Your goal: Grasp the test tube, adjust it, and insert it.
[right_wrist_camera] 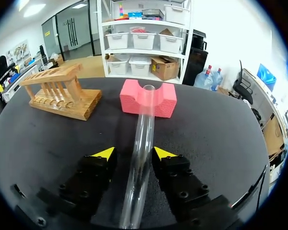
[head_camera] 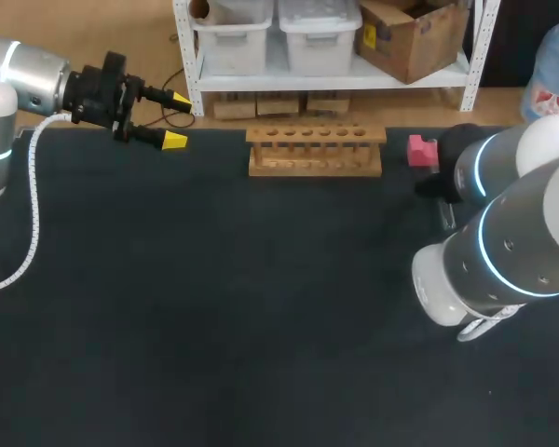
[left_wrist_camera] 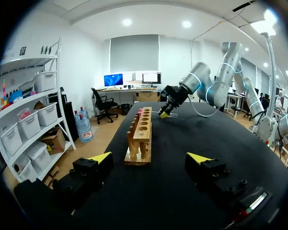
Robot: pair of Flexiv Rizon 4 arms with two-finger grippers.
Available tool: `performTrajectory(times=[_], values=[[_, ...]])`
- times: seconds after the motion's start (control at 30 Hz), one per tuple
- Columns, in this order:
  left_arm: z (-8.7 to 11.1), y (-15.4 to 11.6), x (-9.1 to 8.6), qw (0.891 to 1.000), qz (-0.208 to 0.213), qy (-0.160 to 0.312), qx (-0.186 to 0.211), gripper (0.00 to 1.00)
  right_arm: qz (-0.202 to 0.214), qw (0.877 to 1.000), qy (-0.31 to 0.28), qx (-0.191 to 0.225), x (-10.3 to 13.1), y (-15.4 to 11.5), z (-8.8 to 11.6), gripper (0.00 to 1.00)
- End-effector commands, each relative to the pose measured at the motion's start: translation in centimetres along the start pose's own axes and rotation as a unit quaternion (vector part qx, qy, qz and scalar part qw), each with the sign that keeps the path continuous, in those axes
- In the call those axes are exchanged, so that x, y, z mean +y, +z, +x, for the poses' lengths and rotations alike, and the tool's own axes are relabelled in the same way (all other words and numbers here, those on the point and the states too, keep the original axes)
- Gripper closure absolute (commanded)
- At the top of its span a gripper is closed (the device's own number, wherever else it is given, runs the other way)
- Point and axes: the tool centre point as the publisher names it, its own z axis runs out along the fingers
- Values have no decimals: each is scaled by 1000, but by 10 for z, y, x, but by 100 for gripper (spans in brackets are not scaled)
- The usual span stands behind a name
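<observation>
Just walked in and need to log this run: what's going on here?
The right gripper sits low around a clear test tube lying with its far end in a pink foam block; its fingers flank the tube but have not closed on it. The left gripper hovers open near the table's far left corner. The wooden rack holds no tubes yet.

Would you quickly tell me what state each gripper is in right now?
Left gripper: open, holding nothing.
Right gripper: open, with the test tube lying between its fingers, not clamped.
</observation>
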Motion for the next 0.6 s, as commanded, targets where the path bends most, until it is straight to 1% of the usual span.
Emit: performTrajectory(times=[0.03,0.07,0.2,0.23,0.27,0.3,0.33,0.5,0.6], values=[[0,0,1,1000,1,0,0,0,-1,1000,0,3,-3,-2,-1,58],[0,0,1,1000,1,0,0,0,0,1000,0,3,-3,-2,-1,60],[0,0,1,1000,1,0,0,0,3,1000,1,4,-4,-2,0,74],[0,0,1,1000,1,0,0,0,3,1000,1,4,-4,-3,0,82],[0,0,1,1000,1,0,0,0,3,1000,1,5,-4,-3,0,86],[0,0,1,1000,1,0,0,0,3,1000,2,6,-4,-3,0,97],[0,0,1,1000,1,0,0,0,4,1000,1,6,-4,-2,0,100],[0,0,1,1000,1,0,0,0,5,1000,4,10,-4,-2,0,100],[0,0,1,1000,1,0,0,0,14,1000,13,18,-5,-3,1,100]])
